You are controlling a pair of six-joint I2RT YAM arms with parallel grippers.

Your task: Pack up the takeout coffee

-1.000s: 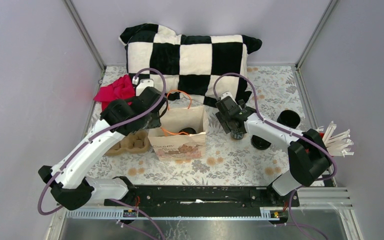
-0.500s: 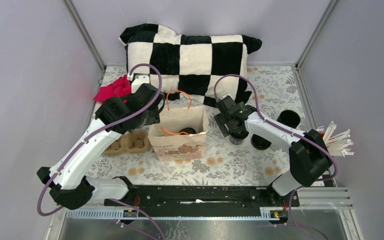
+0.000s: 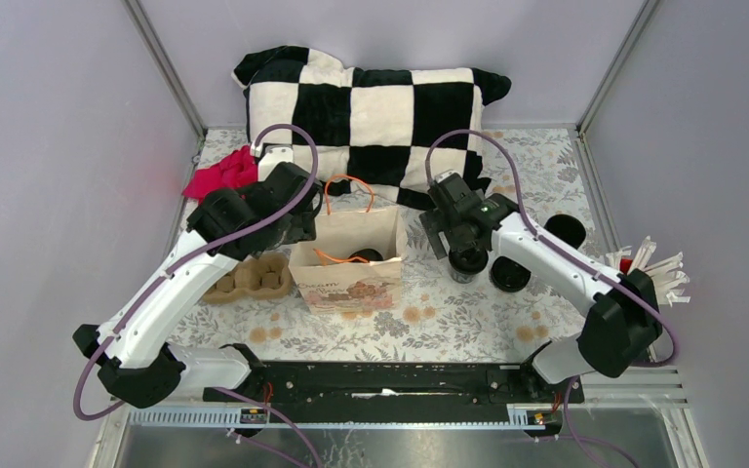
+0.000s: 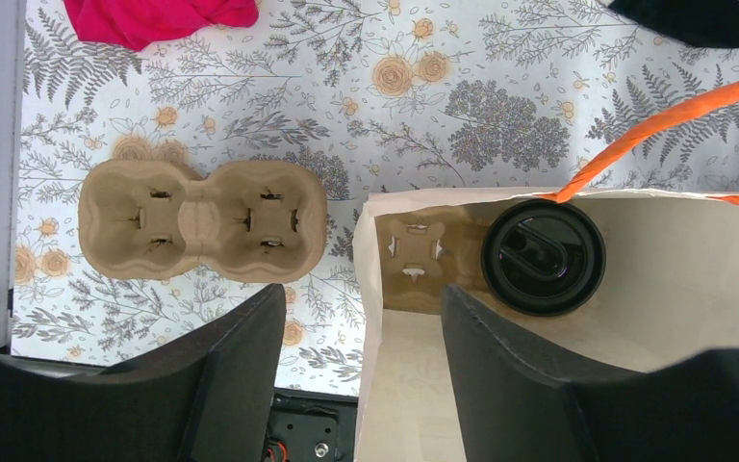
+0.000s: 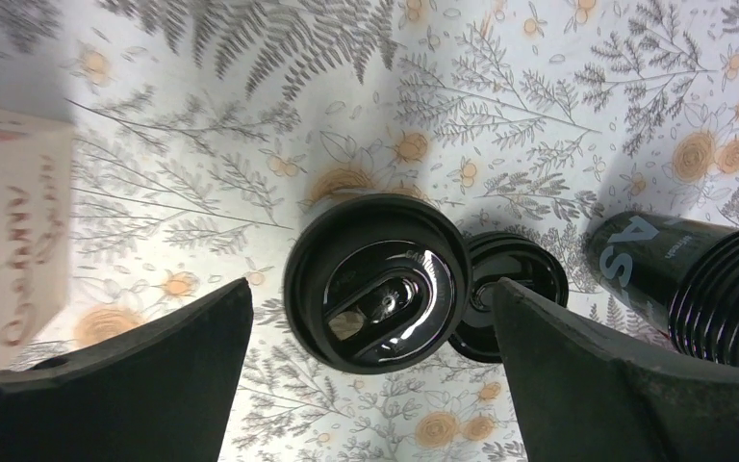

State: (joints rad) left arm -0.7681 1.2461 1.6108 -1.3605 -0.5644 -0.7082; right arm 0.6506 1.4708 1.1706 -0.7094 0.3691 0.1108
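One takeout coffee (image 4: 543, 257), a black cup with a black sip lid, stands inside the paper bag (image 3: 351, 278), in a brown carrier (image 4: 414, 250) on the bag's floor. My left gripper (image 4: 364, 308) is open above the bag's left wall, one finger on each side of it, holding nothing. The other takeout coffee (image 5: 377, 295) stands on the floral cloth right of the bag (image 3: 466, 261). My right gripper (image 5: 370, 294) hangs over it, wide open, with fingers apart on either side of the lid.
A second pulp carrier (image 4: 202, 219) lies left of the bag. A loose black lid (image 5: 510, 289) and a black ribbed cup on its side (image 5: 693, 279) lie right of the standing cup. Red cup of straws (image 3: 644, 268) at far right; pink cloth (image 3: 224, 175) and checked pillow (image 3: 371, 107) behind.
Both grippers have opened wider. The right wrist has risen a little and is still over the cup on the cloth. The left arm has drawn slightly back.
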